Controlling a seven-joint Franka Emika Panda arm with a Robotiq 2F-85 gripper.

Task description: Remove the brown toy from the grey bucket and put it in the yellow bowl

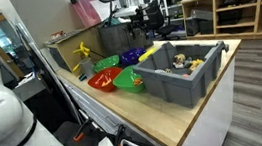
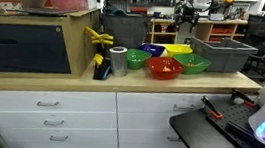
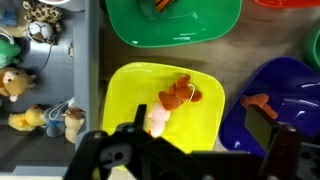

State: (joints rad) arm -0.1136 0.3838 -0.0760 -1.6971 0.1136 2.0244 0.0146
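**Brown toy in the yellow bowl, my claw spread above it**

In the wrist view my claw (image 3: 190, 142) hangs over the yellow bowl (image 3: 165, 105) with its fingers (image 3: 97, 152) held wide apart and nothing between them. The brown toy (image 3: 178, 95) lies inside that bowl, near the middle and a little toward the far rim, clear of my fingers. A paler pinkish part at its near end rests on the bowl's floor.

The grey bucket (image 3: 85, 60) is just beside the yellow bowl. I can see several small toys of mixed colours lying on its floor. Beyond the yellow bowl is a green bowl (image 3: 175, 25) with something orange in it. On the side away from the bucket stands a blue bowl (image 3: 275, 100) holding a small brownish piece. A sliver of a red bowl (image 3: 292, 3) shows at the corner.

In an exterior view, my claw (image 1: 133, 20) is raised above the cluster of bowls on the wooden surface (image 1: 177, 118). The yellow bowl (image 1: 147, 53) sits against the bucket (image 1: 182, 77) there. The toy is too small to make out from that camera. In both exterior views the bowls are grouped close together at the bucket's side.
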